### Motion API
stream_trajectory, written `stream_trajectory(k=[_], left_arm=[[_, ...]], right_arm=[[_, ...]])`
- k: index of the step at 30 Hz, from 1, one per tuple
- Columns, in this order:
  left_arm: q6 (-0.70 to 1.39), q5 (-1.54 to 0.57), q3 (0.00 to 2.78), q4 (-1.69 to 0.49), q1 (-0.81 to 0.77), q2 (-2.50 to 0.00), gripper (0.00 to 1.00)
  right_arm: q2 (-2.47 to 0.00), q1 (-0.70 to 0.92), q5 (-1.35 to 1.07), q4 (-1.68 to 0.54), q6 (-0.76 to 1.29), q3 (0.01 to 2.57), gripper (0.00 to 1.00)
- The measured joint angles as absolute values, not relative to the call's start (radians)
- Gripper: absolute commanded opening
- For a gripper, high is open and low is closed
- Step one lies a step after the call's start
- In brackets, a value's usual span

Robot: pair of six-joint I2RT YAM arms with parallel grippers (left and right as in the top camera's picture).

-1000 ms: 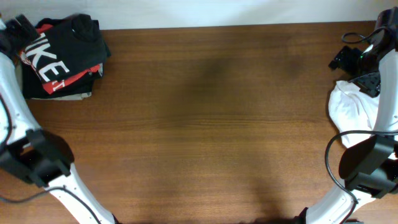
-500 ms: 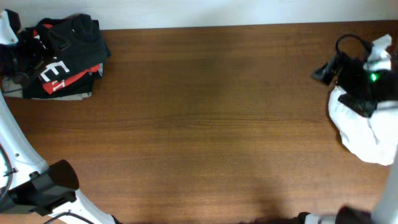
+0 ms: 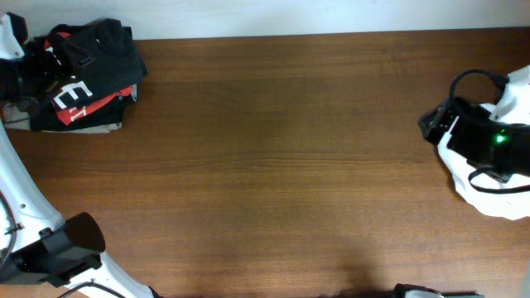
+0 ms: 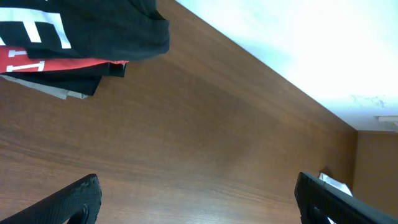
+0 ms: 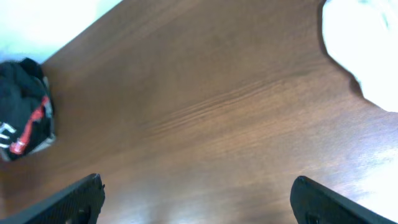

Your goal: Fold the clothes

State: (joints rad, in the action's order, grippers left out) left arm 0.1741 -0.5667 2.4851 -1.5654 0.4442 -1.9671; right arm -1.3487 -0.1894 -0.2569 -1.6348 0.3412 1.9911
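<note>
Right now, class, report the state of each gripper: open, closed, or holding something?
Left gripper: open, holding nothing.
Right gripper: open, holding nothing.

Robot lab: arms flank a wooden table.

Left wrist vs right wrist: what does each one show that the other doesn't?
Only left wrist: the left gripper, open and empty, a close-up of the white block lettering on the dark T-shirt, and a pale layer under the pile.
Only right wrist: the right gripper, open and empty, and the white cloth large at top right.
Both: the wooden table and the dark T-shirt lying on the red T-shirt, which are small and distant in the right wrist view.
</note>
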Motion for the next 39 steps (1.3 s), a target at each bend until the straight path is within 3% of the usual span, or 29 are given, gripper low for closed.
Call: stream_trajectory(k=[3, 4, 5, 11, 14, 20, 23, 28, 39], left_arm=[[0.174, -0.57, 2.485, -1.566, 0.444, -1.967, 0.99], [0.174, -0.571, 2.485, -1.568, 0.444, -1.967, 0.99], [0.174, -0.57, 2.485, -1.565, 0.444, -1.968, 0.99], [0.174, -0.572, 2.485, -1.565, 0.444, -1.968, 0.99], [0.174, -0.573, 2.485, -1.568, 0.445, -1.968, 0.99], [0.174, -0.572, 2.484, -1.567, 0.444, -1.969, 0.99], [0.174, -0.572, 2.484, -1.567, 0.444, -1.969, 0.99], [0.174, -0.572, 2.484, -1.567, 0.444, -1.969, 0.99], [0.174, -0.572, 2.484, -1.567, 0.444, -1.969, 0.99]], right_arm=[[-1.114, -0.063, -0.172, -1.382, 0.341, 1.789, 0.99], [-0.952, -0.044, -0.153, -1.195, 0.341, 1.612, 0.99], [-0.881, -0.037, -0.149, -1.205, 0.341, 1.536, 0.99], [-0.327, -0.033, -0.128, -0.605, 0.342, 0.623, 0.99], [-0.093, -0.003, -0.128, -0.335, 0.341, 0.33, 0.99], [-0.013, 0.011, -0.128, 0.123, 0.341, 0.04, 0.99], [-0.012, 0.011, -0.128, 0.185, 0.308, 0.01, 0.99], [-0.012, 0.009, -0.128, -0.06, 0.177, 0.01, 0.99], [-0.012, 0.009, -0.128, -0.06, 0.154, 0.01, 0.99]])
